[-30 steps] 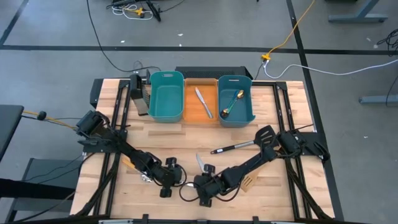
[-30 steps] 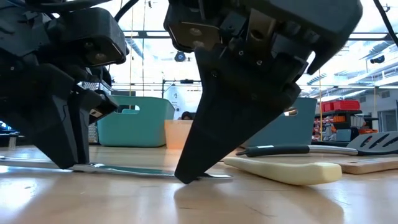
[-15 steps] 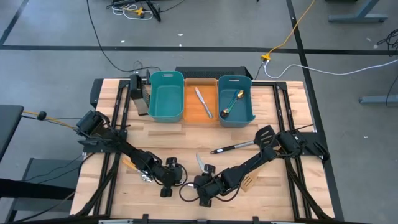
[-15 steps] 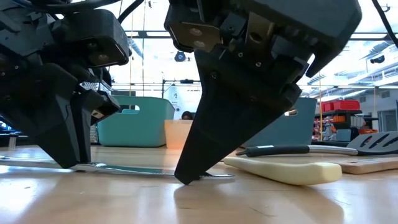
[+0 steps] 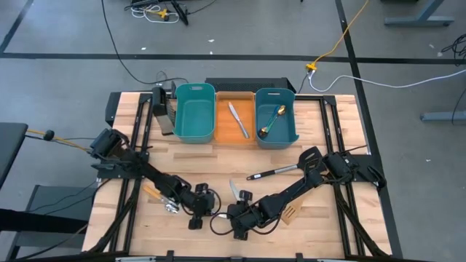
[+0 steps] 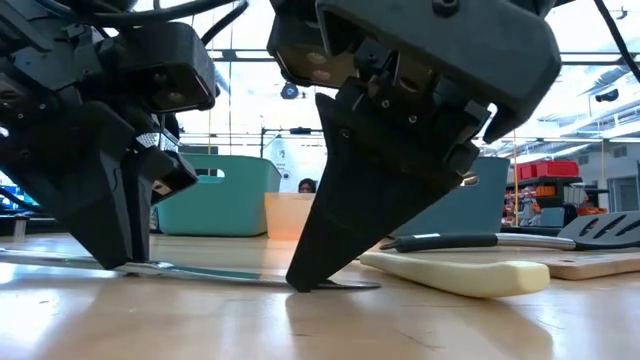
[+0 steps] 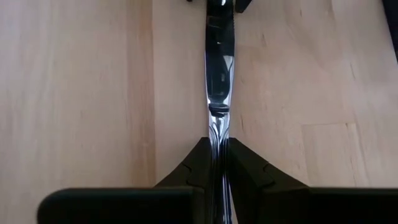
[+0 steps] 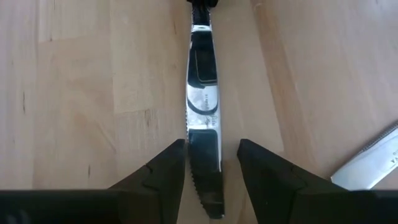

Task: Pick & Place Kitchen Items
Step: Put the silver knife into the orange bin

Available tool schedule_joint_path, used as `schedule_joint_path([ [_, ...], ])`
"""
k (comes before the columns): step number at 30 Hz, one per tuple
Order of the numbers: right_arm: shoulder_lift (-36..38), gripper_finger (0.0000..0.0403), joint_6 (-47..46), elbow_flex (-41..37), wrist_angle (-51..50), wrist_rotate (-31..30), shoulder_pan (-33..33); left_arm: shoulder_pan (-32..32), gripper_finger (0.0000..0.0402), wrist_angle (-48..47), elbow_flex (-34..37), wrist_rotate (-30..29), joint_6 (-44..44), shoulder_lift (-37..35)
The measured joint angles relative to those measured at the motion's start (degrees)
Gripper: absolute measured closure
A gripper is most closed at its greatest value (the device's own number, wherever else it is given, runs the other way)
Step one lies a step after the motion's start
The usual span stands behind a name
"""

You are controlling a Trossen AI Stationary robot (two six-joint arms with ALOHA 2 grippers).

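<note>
A silver knife (image 6: 215,272) lies flat on the wooden table near its front edge, between my two grippers. My left gripper (image 7: 218,163) is shut on it; the handle runs on behind the fingers (image 6: 40,260). My right gripper (image 8: 211,163) is open, and its fingers stand on either side of the serrated blade (image 8: 204,124) near the tip, with their ends down at the table (image 6: 300,284). Seen from above, the two grippers (image 5: 196,212) (image 5: 237,223) face each other. My left gripper pinches the knife between its two fingers at the narrow part (image 7: 218,134) where blade and handle meet. The fingers slant down from the table's left side and point along the knife. The knife lies on the table.
A cream-handled utensil (image 6: 455,272) lies just right of the knife. A black slotted spatula (image 5: 285,170) and a wooden spatula (image 5: 291,213) lie by the right arm. At the far edge stand a teal bin (image 5: 195,113), an orange bin (image 5: 231,127) with a knife, and a teal bin (image 5: 277,135) with spoons.
My right gripper has tipped a little over the blade while its fingertips stayed at the table. The knife has kept still, and my left gripper has tipped a little too.
</note>
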State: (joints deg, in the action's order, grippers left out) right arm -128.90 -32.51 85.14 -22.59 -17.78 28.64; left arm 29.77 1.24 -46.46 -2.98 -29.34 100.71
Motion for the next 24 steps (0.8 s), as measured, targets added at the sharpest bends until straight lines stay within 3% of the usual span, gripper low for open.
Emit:
schedule_joint_path([
  [12,-0.3,0.0237,0.0,0.0,0.1,-0.2,0.4,-1.7,0.0365,3.4,0.0,4.7,0.2,0.0],
  [16,-0.3,0.0244,-0.2,0.0,0.0,-0.9,0.4,-1.8,0.0400,6.4,-0.2,7.2,0.5,-0.1],
  [19,-0.4,0.0272,-1.9,0.0,-0.1,-1.9,0.4,-1.7,0.0401,6.8,-0.1,8.6,0.6,-0.2],
  [24,-0.3,0.0378,-2.4,0.1,-1.3,-1.8,0.3,-1.8,0.0401,7.2,-0.1,8.9,0.6,-0.2],
])
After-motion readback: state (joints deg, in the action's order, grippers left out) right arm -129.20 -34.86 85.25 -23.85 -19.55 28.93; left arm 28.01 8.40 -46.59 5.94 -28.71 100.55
